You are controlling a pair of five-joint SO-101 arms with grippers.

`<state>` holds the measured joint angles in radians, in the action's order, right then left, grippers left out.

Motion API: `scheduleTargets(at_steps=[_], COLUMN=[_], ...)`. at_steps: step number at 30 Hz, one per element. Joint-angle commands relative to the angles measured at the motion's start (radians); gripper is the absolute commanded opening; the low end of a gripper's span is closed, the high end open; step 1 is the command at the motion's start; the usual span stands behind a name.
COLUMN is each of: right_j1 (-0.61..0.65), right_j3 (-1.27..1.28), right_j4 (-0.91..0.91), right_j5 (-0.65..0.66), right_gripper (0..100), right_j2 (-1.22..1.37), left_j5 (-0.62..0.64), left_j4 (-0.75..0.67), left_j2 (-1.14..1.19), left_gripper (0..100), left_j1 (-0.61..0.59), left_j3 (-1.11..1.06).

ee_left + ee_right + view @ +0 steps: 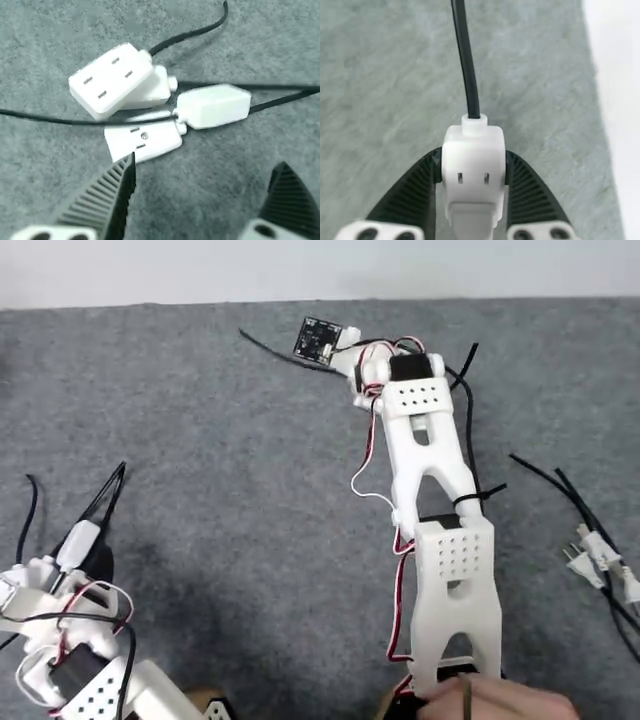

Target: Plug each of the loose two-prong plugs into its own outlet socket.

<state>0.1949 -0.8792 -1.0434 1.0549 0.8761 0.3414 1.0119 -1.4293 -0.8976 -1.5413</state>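
Below my open left gripper point(205, 172) lies a cluster of white pieces on the grey carpet. It holds a socket block point(110, 80) with two pairs of slots, a flatter socket point(145, 140) nearer the fingertips, and a plain white plug body point(212, 106), all on black cords. My right gripper point(472, 160) is shut on a white connector point(472, 165) with two slots on its face. Its black cord point(466, 60) runs straight away over the carpet. From above, the right arm reaches to the table's far side point(362, 375). Three loose two-prong plugs point(598, 562) lie at the right edge.
Black cords point(560, 490) trail across the carpet on the right, and others point(105, 495) run toward the left arm point(75, 660). A small circuit board point(318, 340) sits at the far edge beside the right arm's wrist. A pale strip point(615, 100) borders the carpet.
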Motion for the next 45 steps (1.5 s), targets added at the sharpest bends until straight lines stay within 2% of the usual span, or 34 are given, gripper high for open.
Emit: scheduleTargets(at_steps=[1, 3, 9, 11, 20, 27, 34, 37, 42, 45], right_j1=[-0.012, -0.008, 0.002, 0.004, 0.004, 0.022, 0.064, 0.088, 0.071, 0.054], right_j3=[-0.058, -0.058, -0.058, -0.060, -0.061, -0.061, -0.060, -0.060, -0.020, 0.068], right_j4=[0.114, 0.119, 0.068, 0.067, 0.028, -0.328, -0.628, -0.746, -0.754, -0.754], right_j5=[-0.014, -0.018, -0.018, -0.017, -0.014, -0.014, -0.020, -0.020, -0.181, -0.227], right_gripper=[1.8, 5.4, 29.5, 32.9, 32.9, 31.6, 15.3, 11.4, 15.9, 21.0], right_j2=[0.016, 0.030, 0.031, 0.031, 0.028, -0.111, -0.211, -0.245, -0.348, -0.455], left_j5=[-0.005, -0.005, -0.005, -0.005, -0.005, -0.005, -0.005, -0.005, -0.008, -0.051], left_j4=[-0.005, -0.005, -0.005, -0.005, -0.005, -0.005, -0.038, -0.037, -0.026, 0.051], left_j2=[-0.008, -0.008, -0.008, -0.008, -0.008, -0.008, -0.008, -0.008, -0.008, -0.008], left_gripper=[39, 39, 39, 39, 39, 39, 39, 39, 39, 39], left_j1=[0.002, 0.002, 0.002, 0.002, 0.002, 0.003, 0.002, -0.005, -0.006, -0.006], left_j3=[0.004, 0.004, 0.004, 0.004, 0.004, 0.004, 0.007, 0.025, 0.107, 0.153])
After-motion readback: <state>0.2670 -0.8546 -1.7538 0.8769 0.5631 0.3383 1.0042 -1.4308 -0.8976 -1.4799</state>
